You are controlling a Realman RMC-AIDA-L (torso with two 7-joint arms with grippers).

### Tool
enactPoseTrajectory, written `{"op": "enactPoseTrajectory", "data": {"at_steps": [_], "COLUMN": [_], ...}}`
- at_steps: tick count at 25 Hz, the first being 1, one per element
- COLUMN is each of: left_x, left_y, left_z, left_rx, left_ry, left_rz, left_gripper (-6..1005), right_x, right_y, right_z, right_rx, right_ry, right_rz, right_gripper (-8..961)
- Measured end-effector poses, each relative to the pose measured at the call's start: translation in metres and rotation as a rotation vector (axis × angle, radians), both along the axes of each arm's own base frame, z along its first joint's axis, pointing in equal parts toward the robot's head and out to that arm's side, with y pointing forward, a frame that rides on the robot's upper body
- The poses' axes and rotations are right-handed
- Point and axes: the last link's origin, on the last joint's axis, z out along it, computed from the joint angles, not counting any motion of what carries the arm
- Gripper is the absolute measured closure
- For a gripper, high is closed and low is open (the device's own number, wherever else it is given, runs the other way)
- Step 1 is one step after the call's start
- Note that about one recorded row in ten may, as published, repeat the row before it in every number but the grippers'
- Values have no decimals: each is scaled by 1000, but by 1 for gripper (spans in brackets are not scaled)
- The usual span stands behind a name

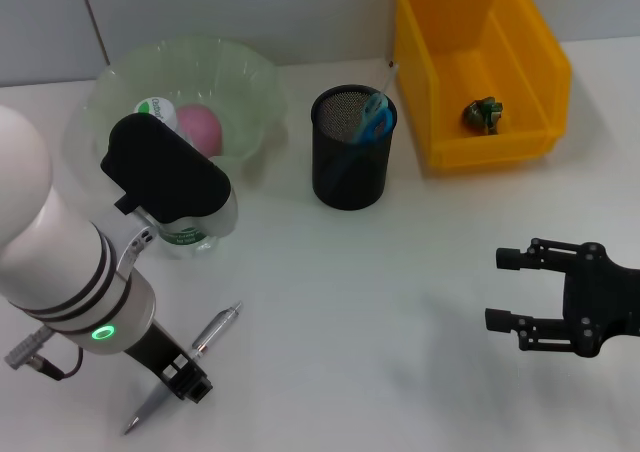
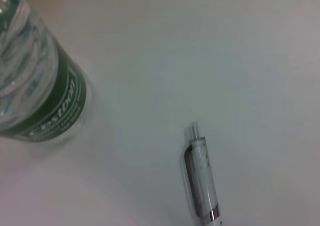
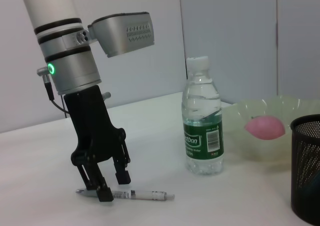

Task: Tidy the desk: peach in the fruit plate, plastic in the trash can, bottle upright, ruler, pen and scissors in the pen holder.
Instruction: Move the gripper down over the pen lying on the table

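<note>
A silver pen lies on the white desk at the front left. My left gripper is lowered onto its middle, open, with one finger on each side of the pen, as the right wrist view shows. The clear bottle with a green label stands upright just behind it. A pink peach rests in the pale green fruit plate. Blue-handled scissors and a thin ruler stand in the black mesh pen holder. Crumpled plastic lies in the yellow trash can. My right gripper hovers open at the right.
The left wrist view looks straight down on the pen and the bottle beside it. The fruit plate stands beyond the bottle and the pen holder in the right wrist view.
</note>
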Motion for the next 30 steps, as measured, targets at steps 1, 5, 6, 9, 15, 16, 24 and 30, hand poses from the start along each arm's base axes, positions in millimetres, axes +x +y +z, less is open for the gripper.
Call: {"op": "enactPoseTrajectory", "data": {"at_steps": [1, 5, 6, 9, 15, 16, 24, 30], "left_x": [-1, -2, -2, -2, 0, 0, -1, -1], "left_y": [0, 0, 0, 0, 1, 1, 0, 1], "left_z": [0, -2, -3, -3, -3, -3, -3, -2], "left_rx": [-2, -13, -13, -13, -16, -16, -18, -13], "left_ry": [3, 14, 14, 14, 2, 1, 3, 8], "left_rz": [3, 8, 8, 8, 12, 12, 15, 13], "left_gripper": [496, 517, 522, 538, 570, 575, 685, 686], "right_x": [0, 0, 0, 0, -1, -1, 0, 0], "right_y": [0, 1, 1, 1, 0, 0, 0, -1], "right_z": [0, -2, -2, -3, -4, -4, -4, -5], "right_rx": [0, 2, 2, 0, -1, -1, -4, -9], "right_ry": [-1, -4, -4, -3, 0, 0, -2, -1], "right_rz": [-1, -3, -3, -3, -5, -5, -7, -13], "right_gripper": [200, 201, 201, 201, 201, 201, 201, 200]}}
